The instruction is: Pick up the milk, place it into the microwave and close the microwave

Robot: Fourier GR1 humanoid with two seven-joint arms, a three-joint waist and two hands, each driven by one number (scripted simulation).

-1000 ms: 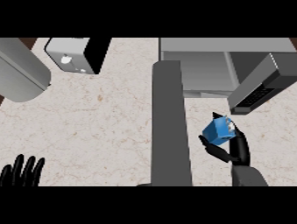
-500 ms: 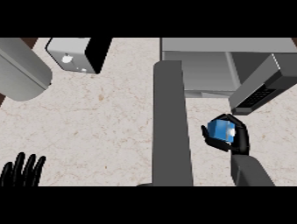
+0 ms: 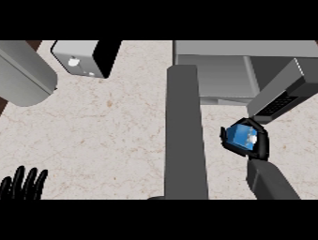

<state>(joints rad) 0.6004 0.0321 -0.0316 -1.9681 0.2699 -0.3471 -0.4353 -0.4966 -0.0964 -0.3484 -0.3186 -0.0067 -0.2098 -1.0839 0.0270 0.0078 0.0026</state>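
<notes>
The milk (image 3: 244,136) is a small blue and white carton, held off the counter in my right hand (image 3: 254,149), whose black fingers curl round it. It sits just in front of the open microwave (image 3: 216,75), a grey box at the back right with its cavity facing me. The microwave's door (image 3: 286,91) stands open at the left; its dark keypad panel is at the right, just above the carton. My left hand (image 3: 21,185) rests open at the lower left, fingers up.
The microwave's open door, a long grey slab (image 3: 184,136), runs from the lower edge up the middle to the microwave's left side. A white and black appliance (image 3: 85,57) stands at the back left. A large grey cylinder (image 3: 12,72) lies at the far left.
My right hand has carried the milk up and slightly away from me, closer to the microwave's keypad panel. The carton has turned in the grasp. The left hand has not moved.
</notes>
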